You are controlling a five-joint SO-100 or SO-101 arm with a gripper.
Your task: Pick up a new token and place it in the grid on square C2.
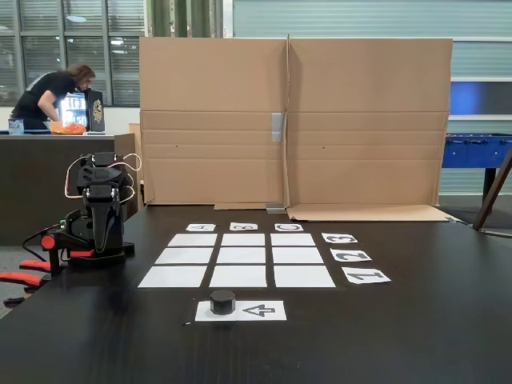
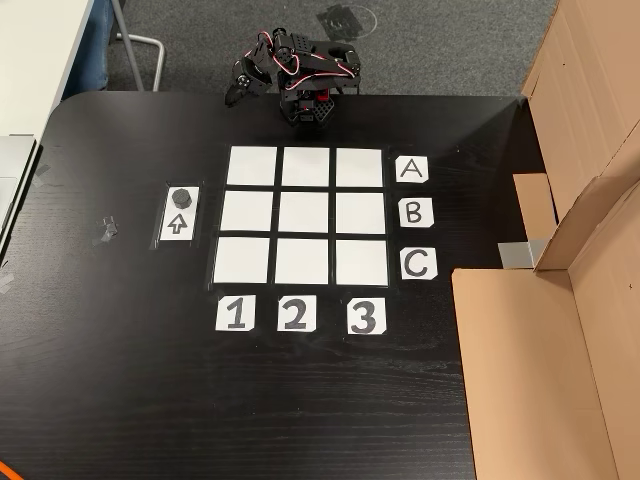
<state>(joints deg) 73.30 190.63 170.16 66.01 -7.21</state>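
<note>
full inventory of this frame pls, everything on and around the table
token: 1, black, on the arrow sheet, at its end away from the arrow.
arrow sheet: 1, white, left of the grid in the fixed view from above.
grid: 9 white paper rectangles, all bare, table centre.
square C2: white, bottom row middle in that view.
letter cards: 3, white, A B C, right of the grid.
number cards: 3, white, 1 2 3, below the grid.
table: 1, black.
cardboard screen: brown, standing at the table's far edge.
person: 1, dark top, background left.
arm: 1, black, folded, at the table edge beside row A.
</note>
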